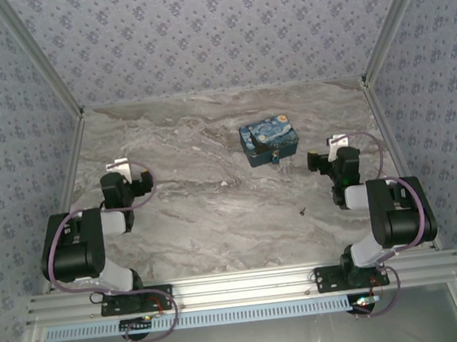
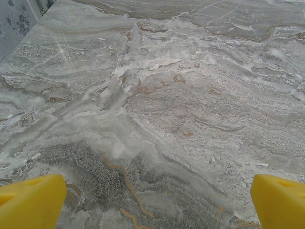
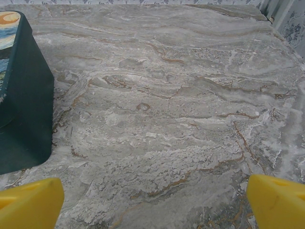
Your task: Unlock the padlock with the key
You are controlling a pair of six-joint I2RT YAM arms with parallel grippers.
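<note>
The tiny blue padlock [image 1: 275, 159] hangs at the near edge of a blue box [image 1: 269, 141] printed with a swirly night-sky painting, on the marble table [image 1: 200, 215]. The key [image 1: 302, 210] is a dark speck on the table, nearer than the box and slightly right. My left gripper [image 1: 124, 167] hovers at the table's left side, far from both; its yellow fingertips [image 2: 31, 200] stand wide apart over bare marble, so my left gripper [image 2: 157, 200] is open. My right gripper [image 1: 334, 145] sits just right of the box; in its wrist view the right gripper [image 3: 155, 200] is open and empty, the box's dark side [image 3: 24, 95] at left.
Patterned walls [image 1: 197, 27] with metal corner posts close in the table on three sides. An aluminium rail [image 1: 241, 288] carrying both arm bases runs along the near edge. Bare marble stretches between the two grippers.
</note>
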